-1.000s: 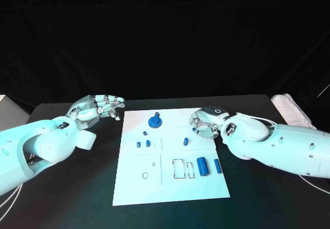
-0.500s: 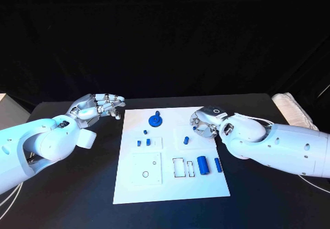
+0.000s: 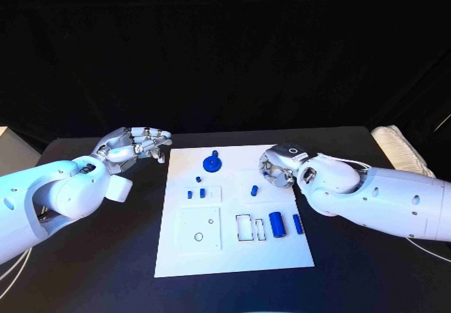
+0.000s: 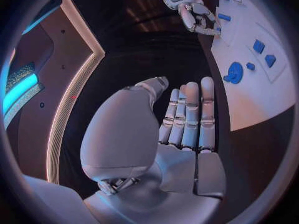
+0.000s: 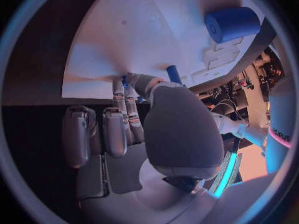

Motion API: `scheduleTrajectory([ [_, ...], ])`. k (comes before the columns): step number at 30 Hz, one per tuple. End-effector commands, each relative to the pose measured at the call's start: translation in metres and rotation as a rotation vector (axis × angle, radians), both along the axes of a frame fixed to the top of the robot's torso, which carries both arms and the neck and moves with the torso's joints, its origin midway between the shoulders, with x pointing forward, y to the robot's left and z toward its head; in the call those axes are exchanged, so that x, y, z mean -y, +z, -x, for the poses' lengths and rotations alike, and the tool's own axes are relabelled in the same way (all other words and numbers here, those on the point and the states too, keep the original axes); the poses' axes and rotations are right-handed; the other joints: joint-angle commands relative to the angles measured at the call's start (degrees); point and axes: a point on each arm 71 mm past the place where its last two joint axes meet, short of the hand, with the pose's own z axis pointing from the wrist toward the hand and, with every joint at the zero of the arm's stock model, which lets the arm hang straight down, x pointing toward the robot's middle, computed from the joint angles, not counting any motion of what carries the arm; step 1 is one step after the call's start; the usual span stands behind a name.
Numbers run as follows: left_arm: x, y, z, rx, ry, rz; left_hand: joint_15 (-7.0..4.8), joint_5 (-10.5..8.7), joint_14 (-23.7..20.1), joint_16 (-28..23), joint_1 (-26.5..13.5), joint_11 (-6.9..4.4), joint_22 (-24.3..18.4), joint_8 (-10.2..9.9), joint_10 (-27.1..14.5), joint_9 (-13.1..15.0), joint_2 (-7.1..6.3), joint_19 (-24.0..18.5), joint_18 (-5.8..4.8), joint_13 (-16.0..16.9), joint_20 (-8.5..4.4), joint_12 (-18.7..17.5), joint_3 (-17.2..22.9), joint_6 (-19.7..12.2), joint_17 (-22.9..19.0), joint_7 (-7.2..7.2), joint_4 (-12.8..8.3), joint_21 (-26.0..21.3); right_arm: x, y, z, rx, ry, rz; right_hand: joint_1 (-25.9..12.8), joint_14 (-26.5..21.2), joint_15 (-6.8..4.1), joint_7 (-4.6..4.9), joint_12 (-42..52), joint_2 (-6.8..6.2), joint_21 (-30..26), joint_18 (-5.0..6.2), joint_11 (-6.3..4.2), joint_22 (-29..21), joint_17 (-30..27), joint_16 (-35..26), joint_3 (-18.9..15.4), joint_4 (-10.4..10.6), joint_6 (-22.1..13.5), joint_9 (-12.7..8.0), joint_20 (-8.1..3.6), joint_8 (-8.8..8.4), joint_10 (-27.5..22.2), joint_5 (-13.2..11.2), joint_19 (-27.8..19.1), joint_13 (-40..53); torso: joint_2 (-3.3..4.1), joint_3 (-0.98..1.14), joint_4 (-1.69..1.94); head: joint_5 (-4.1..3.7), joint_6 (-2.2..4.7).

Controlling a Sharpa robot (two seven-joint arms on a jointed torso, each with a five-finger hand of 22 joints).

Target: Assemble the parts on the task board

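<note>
**A:** Where was the board, and how much room lay around it?

**B:** The white task board (image 3: 235, 254) lay in the middle of the black table (image 3: 376, 274), with bare table along its left, right and near edges. Blue parts sat on it: a round disc piece (image 3: 213, 163) near the far edge, a short peg (image 3: 253, 191) at mid-board, and a large cylinder (image 3: 277, 223) beside a slimmer one (image 3: 297, 223) close to the right edge.

**A:** And the hands?

**B:** The left hand (image 3: 134, 145) hovered off the board's far left corner, over bare table, fingers loosely apart and holding nothing. The right hand (image 3: 280, 167) hung over the board's far right part, fingers curled downward; the right wrist view showed fingertips (image 5: 126, 84) near a small blue part (image 5: 174, 74), but I could not tell whether they gripped it.
</note>
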Motion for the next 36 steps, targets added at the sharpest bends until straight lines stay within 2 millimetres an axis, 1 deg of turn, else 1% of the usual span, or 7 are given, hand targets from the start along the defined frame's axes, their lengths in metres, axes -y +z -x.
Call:
scheduleTrajectory([
  [1, 0.003, 0.001, 0.001, 0.006, -0.019, -0.004, 0.13, -0.11, 0.4, -0.2, 0.3, 0.33, 0.1, -0.3, -0.1, -0.1, 0.17, 0.3, 0.82, -0.1, -0.02, -0.2, -0.2, -0.4, 0.0, 0.02, 0.1, 0.2, -0.001, -0.005, 0.002, -0.012, -0.002, 0.041, 0.9, 3.2, -0.62, -0.07, 0.0, 1.84, 0.6, 0.11, -1.75, 10.7, 1.6, 0.3, 1.9, -1.6, 0.4, 0.6, -0.66, 0.46, 2.8, 0.5, 3.2, 0.6, -0.03, 0.01, 0.04, 0.02, -0.14],
  [13, 0.002, 0.0, 0.0, 0.005, -0.017, -0.011, 0.14, -0.12, 0.5, -0.3, 0.4, 0.39, 0.2, -0.4, -0.4, -0.1, 0.08, 0.8, 0.82, -0.1, -0.02, -0.3, -0.4, -0.6, 0.1, 0.07, 0.1, 0.5, -0.004, 0.0, 0.005, 0.053, -0.008, 0.008, 0.1, 3.1, -0.59, -0.01, -0.9, 1.74, 0.8, 0.07, -1.69, 10.9, 1.3, 0.2, 4.2, -3.1, 0.3, 1.2, -0.73, 0.54, 3.3, 0.4, 3.3, 0.6, -0.06, -0.02, -0.01, 0.06, -0.31],
  [19, 0.0, 0.0, -0.001, 0.004, -0.011, -0.015, 0.15, -0.1, 0.5, -0.3, 0.5, 0.42, 0.2, -0.5, -0.5, -0.2, 0.09, 0.8, 0.82, -0.2, -0.02, -0.3, -0.4, -0.7, 0.1, 0.1, 0.1, 0.5, -0.006, 0.009, 0.01, 0.088, 0.001, -0.039, -0.2, 3.1, -0.59, -0.01, -1.0, 1.59, 1.0, 0.02, -1.7, 11.0, 1.4, 0.2, 4.3, -3.3, 0.3, 1.3, -0.73, 0.62, 3.5, 0.4, 3.4, 0.7, -0.16, 0.01, -0.22, 0.04, -0.19],
  [23, -0.002, -0.001, -0.001, 0.004, -0.007, -0.017, 0.17, -0.08, 0.4, -0.3, 0.6, 0.45, 0.2, -0.5, -0.6, -0.2, 0.04, 0.9, 0.81, -0.2, -0.02, -0.4, -0.5, -0.8, 0.1, 0.14, 0.1, 0.6, -0.005, 0.018, 0.014, 0.104, 0.006, -0.067, -0.3, 3.1, -0.6, -0.02, -1.0, 1.49, 1.1, 0.0, -1.72, 11.1, 1.4, 0.2, 4.4, -3.4, 0.4, 1.3, -0.73, 0.66, 3.6, 0.4, 3.4, 0.7, -0.17, -0.09, -0.08, -0.18, -0.09],
  [31, -0.002, -0.001, -0.003, 0.003, -0.003, -0.019, 0.25, -0.07, 0.4, -0.4, 0.6, 0.56, 0.2, -0.7, -1.0, -0.3, -0.04, 0.9, 0.79, -0.2, 0.02, -0.5, -0.6, -1.1, 0.1, 0.25, 0.1, 0.6, -0.008, 0.035, 0.025, 0.11, 0.025, -0.122, -0.4, 3.2, -0.61, -0.04, -1.1, 1.42, 1.3, -0.03, -1.73, 11.1, 1.5, 0.3, 4.4, -3.5, 0.5, 1.4, -0.74, 0.7, 3.6, 0.4, 3.4, 0.7, -0.2, -0.08, 0.1, -0.18, 0.11],
  [35, -0.002, -0.001, -0.003, 0.002, -0.005, -0.019, 0.28, -0.07, 0.3, -0.4, 0.6, 0.59, 0.2, -0.7, -1.1, -0.3, -0.06, 0.9, 0.78, -0.3, 0.03, -0.5, -0.6, -1.2, 0.1, 0.29, 0.1, 0.6, -0.018, 0.041, 0.036, 0.093, 0.06, -0.171, -0.5, 3.2, -0.61, -0.04, -1.1, 1.41, 1.2, -0.02, -1.74, 11.1, 1.5, 0.3, 4.4, -3.5, 0.5, 1.4, -0.74, 0.7, 3.6, 0.4, 3.4, 0.7, -0.05, -0.06, 0.06, 0.63, 0.3],
  [36, -0.001, -0.001, -0.003, 0.002, -0.005, -0.019, 0.28, -0.07, 0.3, -0.4, 0.6, 0.59, 0.2, -0.7, -1.1, -0.3, -0.06, 0.9, 0.78, -0.3, 0.03, -0.5, -0.6, -1.2, 0.1, 0.29, 0.1, 0.6, -0.022, 0.042, 0.039, 0.091, 0.073, -0.186, -0.5, 3.2, -0.61, -0.04, -1.1, 1.41, 1.2, -0.02, -1.74, 11.1, 1.5, 0.3, 4.4, -3.5, 0.5, 1.4, -0.74, 0.7, 3.6, 0.4, 3.4, 0.7, -0.06, -0.08, 0.08, 0.64, 0.3],
])
